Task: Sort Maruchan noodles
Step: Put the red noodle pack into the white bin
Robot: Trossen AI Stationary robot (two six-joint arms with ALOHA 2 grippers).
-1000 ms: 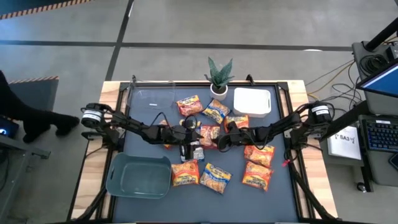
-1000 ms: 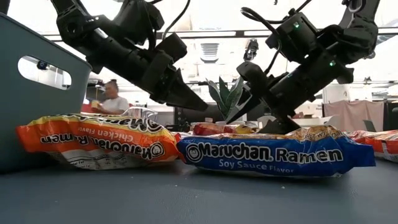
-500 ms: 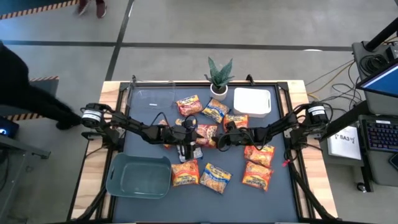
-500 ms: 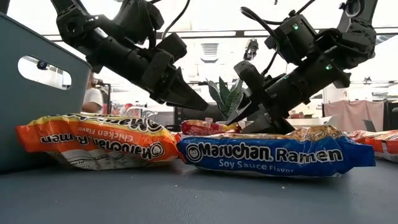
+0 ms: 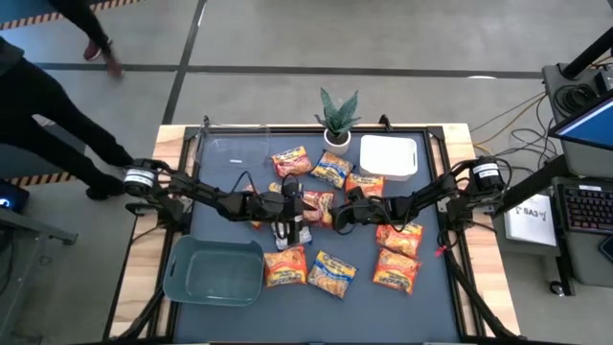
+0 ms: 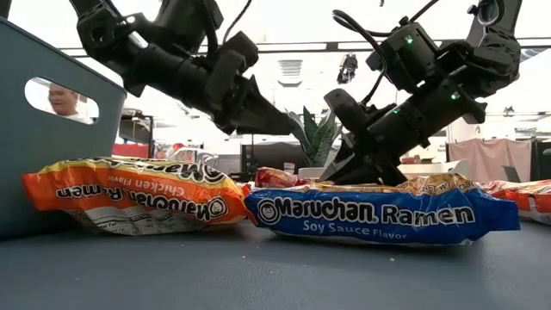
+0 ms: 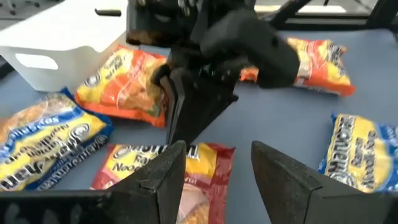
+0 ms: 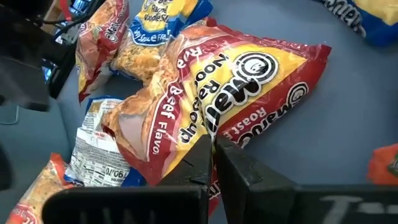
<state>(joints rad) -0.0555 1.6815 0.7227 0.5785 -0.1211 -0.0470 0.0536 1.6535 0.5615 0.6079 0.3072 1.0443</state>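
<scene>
Maruchan noodles packets lie scattered over the dark mat. A red and yellow packet (image 5: 321, 205) lies at the middle, seen large in the right wrist view (image 8: 211, 93). It rests partly on a silvery-white packet (image 8: 93, 155). My right gripper (image 8: 215, 158) comes in from the table's right and is shut on the red packet's edge. My left gripper (image 7: 214, 168) hovers open just left of it, above the red packet (image 7: 199, 168), touching nothing. The low view shows the left gripper (image 6: 263, 116) raised off the packets and the right gripper (image 6: 340, 172) down at them. My right gripper pinches the red packet by its long edge (image 8: 214, 138), about midway along, between the two fingers. The fingers slant down from the table's right. The packet still lies flat, on the mat and its neighbouring packets.
A teal bin (image 5: 213, 270) stands near left, a white bin (image 5: 388, 156) far right, a clear container (image 5: 235, 149) far left, a potted plant (image 5: 337, 117) at the back. Orange packets (image 5: 285, 265) (image 5: 396, 270) and a blue-yellow one (image 5: 330, 273) lie near. A person walks beyond the left side.
My right gripper has shut its fingers on the red packet's edge, staying at about the same height. My left gripper has risen slightly and stays open. The packets have not moved.
</scene>
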